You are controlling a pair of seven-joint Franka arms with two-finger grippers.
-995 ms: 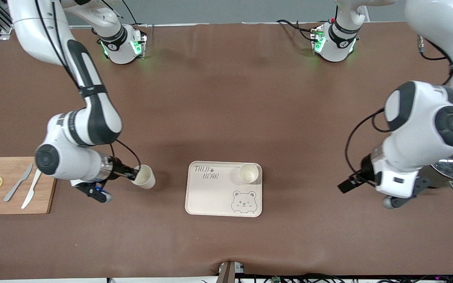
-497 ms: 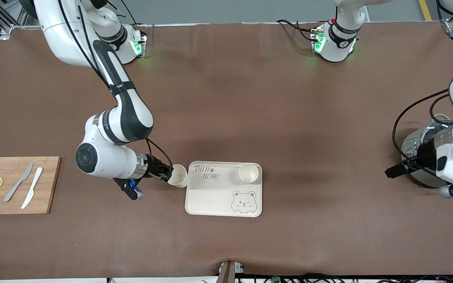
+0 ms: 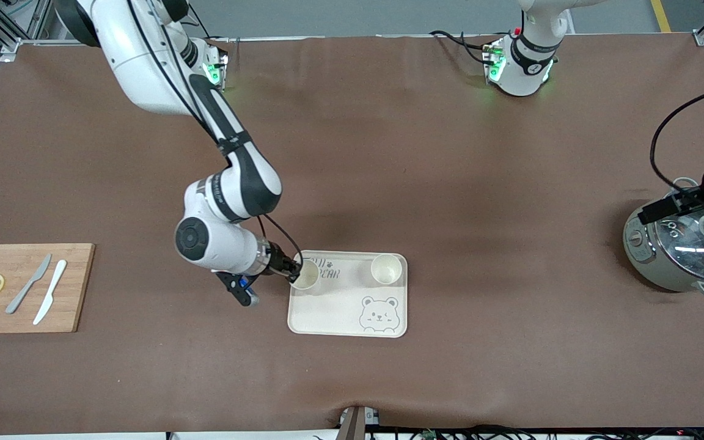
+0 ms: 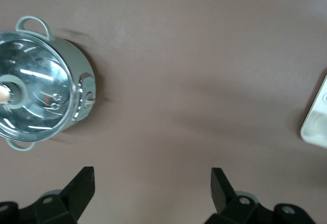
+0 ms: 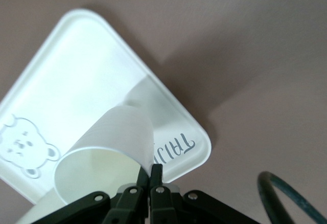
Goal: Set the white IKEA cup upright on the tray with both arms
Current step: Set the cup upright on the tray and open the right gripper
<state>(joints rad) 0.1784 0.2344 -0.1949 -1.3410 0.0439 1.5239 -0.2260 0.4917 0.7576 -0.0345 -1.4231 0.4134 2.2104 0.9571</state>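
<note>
My right gripper (image 3: 294, 273) is shut on the rim of a white cup (image 3: 307, 276). It holds the cup mouth up over the corner of the cream bear tray (image 3: 333, 305) at the right arm's end, covering part of the lettering. I cannot tell whether the cup touches the tray. In the right wrist view the fingers (image 5: 152, 175) pinch the cup's wall (image 5: 107, 147) above the tray (image 5: 76, 70). A second white cup (image 3: 386, 269) stands upright on the tray's other corner. My left gripper (image 4: 152, 183) is open and empty, up near the pot (image 3: 676, 250).
A wooden cutting board (image 3: 28, 287) with two knives and lemon slices lies at the right arm's end. A grey pot with a glass lid (image 4: 36, 101) stands at the left arm's end. The tray's edge (image 4: 316, 121) shows in the left wrist view.
My right gripper has carried the cup from near the cutting board to over the tray's corner. My left arm has drawn back toward its end of the table, over by the pot.
</note>
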